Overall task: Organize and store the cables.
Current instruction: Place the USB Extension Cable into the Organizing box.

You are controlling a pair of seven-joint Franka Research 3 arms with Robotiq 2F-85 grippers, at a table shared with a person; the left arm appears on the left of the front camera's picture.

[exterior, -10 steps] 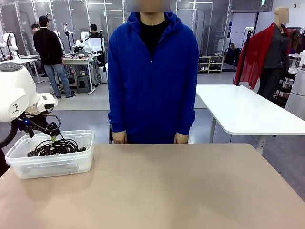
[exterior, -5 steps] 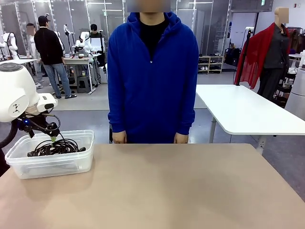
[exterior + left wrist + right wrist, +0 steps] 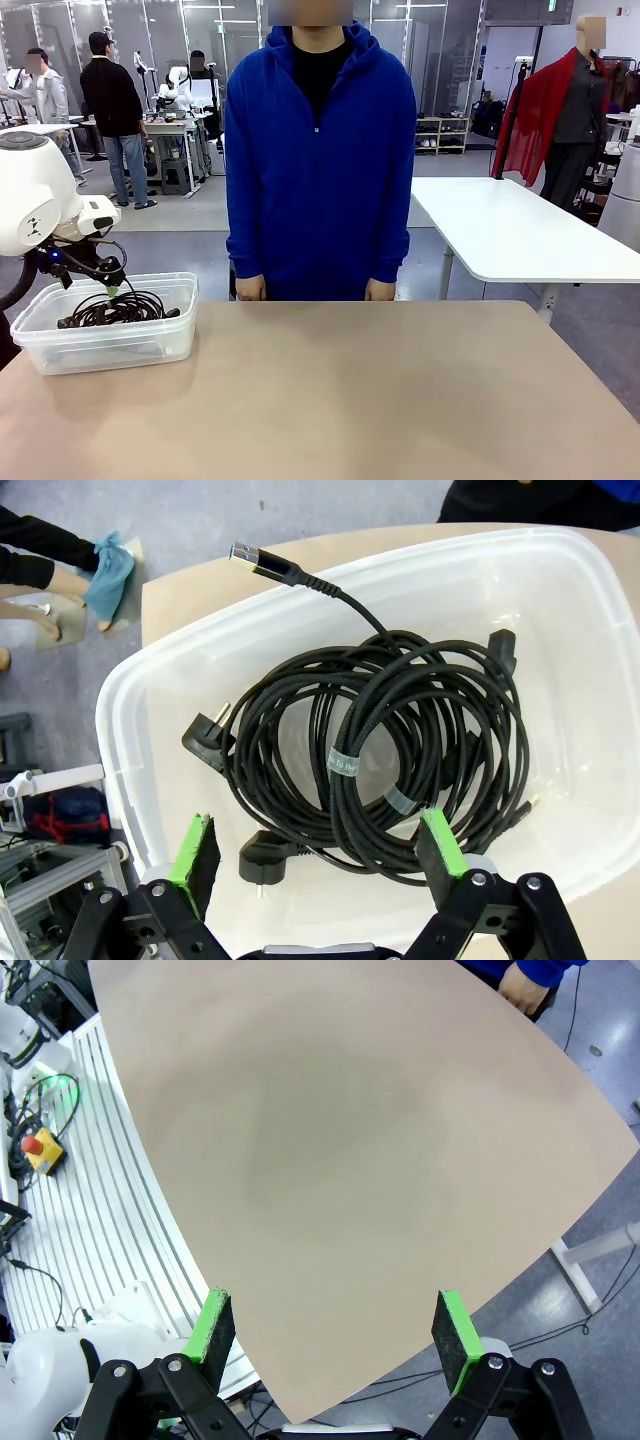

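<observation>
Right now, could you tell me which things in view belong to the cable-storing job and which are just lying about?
Part of the job:
- the cables, coiled black cords lying in the bin
- the clear plastic bin holding them
- the left gripper, open above the bin

Not part of it:
- the red button box beside the table
- the blue cloth on the floor

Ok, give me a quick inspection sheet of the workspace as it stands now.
Surface: tan table, bare apart from the bin.
Job's things: coiled black cables piled inside the clear plastic bin at the robot's left; one plug end pokes over the rim.
Clutter: nothing seen.
Grippers: left gripper open, above the bin, holding nothing; right gripper open over bare table.
Cables: none outside the bin.
Surroundings: person in blue hoodie stands at the far edge, hands down.
</observation>
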